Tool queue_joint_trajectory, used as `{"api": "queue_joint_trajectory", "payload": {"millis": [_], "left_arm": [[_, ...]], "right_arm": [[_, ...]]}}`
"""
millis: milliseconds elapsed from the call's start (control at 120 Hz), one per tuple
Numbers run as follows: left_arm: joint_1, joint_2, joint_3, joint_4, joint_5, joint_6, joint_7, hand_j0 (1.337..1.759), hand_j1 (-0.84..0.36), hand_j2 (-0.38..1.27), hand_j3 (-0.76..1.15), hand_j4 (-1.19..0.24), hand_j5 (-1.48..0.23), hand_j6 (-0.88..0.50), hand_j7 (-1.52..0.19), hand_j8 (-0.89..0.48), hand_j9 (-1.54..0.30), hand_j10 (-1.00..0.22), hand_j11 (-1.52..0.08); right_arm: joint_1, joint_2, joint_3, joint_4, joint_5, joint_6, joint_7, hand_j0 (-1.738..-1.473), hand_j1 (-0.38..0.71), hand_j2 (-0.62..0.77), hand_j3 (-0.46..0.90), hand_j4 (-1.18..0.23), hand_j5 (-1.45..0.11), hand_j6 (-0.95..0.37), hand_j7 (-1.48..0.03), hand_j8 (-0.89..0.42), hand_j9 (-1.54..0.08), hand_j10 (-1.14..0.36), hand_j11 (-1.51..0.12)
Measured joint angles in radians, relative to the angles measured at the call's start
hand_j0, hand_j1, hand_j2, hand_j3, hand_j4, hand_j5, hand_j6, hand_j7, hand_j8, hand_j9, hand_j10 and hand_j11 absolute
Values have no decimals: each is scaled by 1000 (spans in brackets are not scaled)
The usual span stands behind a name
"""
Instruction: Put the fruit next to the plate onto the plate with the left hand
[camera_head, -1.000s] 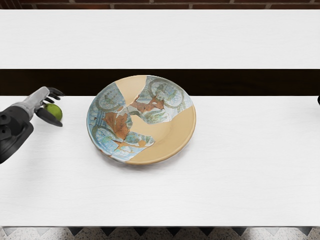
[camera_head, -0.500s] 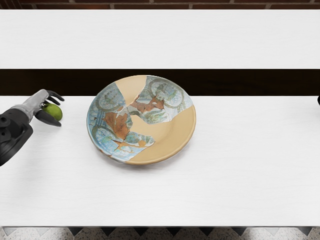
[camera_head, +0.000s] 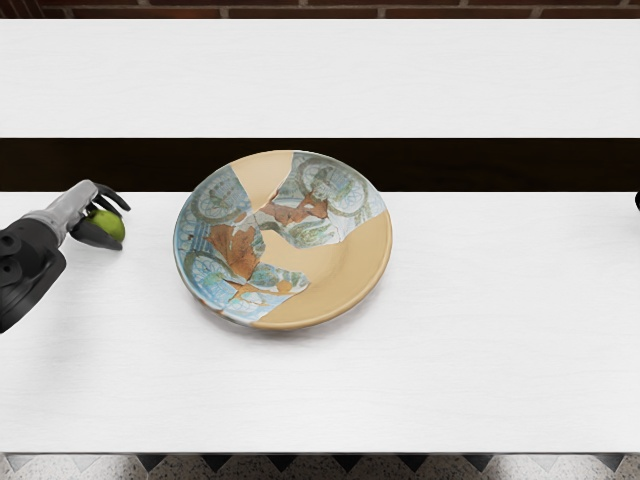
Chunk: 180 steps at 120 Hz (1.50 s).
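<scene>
1. The left hand (camera_head: 97, 214), grey at the wrist with dark fingers (camera_head: 115, 199), is closing round the small round yellow-green fruit (camera_head: 110, 224); one dark digit is curling over its top and another is passing under its near side, so the hand is wrapped about the fruit and not spread

2. The fruit is sitting at the far left of the white table (camera_head: 480, 330), well apart from the wide shallow ceramic plate (camera_head: 375, 262) to its right; whether it is resting on the table or is just clear of it, I cannot tell

3. The step in hand looks to be securing the grasp before the carry, and nothing is lying on the plate yet

4. To do it well, the hand should be pressing from opposite sides of the fruit through its middle, since a smooth round skin is likely to squirt out of a pinch that sits too high or too low

5. The lift should be going high enough to clear the plate's raised rim, then travelling right and coming down low over the flat centre before the fingers are letting go, because a round fruit dropped from height would probably roll on glaze

6. The plate is showing a glossy tan glaze on its right half and a patchwork of pale blue, green and rust-orange patterned shards on its left; its surface is looking hard and slick

7. The table is looking matt with a faint grain

8. A dark sliver of the right hand (camera_head: 637, 200) is showing at the right edge, too little to judge
</scene>
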Motion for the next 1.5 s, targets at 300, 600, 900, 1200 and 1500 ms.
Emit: {"api": "queue_joint_trajectory", "payload": {"millis": [300,600,900,1200,1500], "left_arm": [[-14,10,-1,-10,-3,-3,0,1657,-282,271,0,-592,-768,-577,-770,-473,-770,-579,-768],[-46,24,-2,-45,-10,-5,0,1657,-288,297,0,-595,-783,-587,-783,-479,-780,-586,-777],[-100,56,-2,-112,-14,-10,0,1657,-286,284,0,-596,-788,-596,-783,-481,-783,-572,-781],[-151,62,-1,-174,-15,-14,0,1658,-298,295,0,-598,-788,-597,-786,-469,-784,-559,-783],[-193,64,9,-219,-17,-14,2,1658,-299,326,0,-599,-789,-599,-788,-495,-786,-565,-784]], "right_arm": [[0,0,0,0,0,0,0,-1658,-331,-3,0,-15,-20,-15,-20,-15,-20,-15,-20],[0,0,0,0,0,0,0,-1658,-331,-3,0,-15,-20,-15,-20,-15,-20,-15,-20],[0,0,0,0,0,0,0,-1658,-331,-3,0,-15,-20,-15,-20,-15,-20,-15,-20],[0,0,0,0,0,0,0,-1658,-331,-3,0,-15,-20,-15,-20,-15,-20,-15,-20],[0,0,0,0,0,0,0,-1658,-331,-3,0,-15,-19,-15,-19,-15,-19,-15,-19]]}}
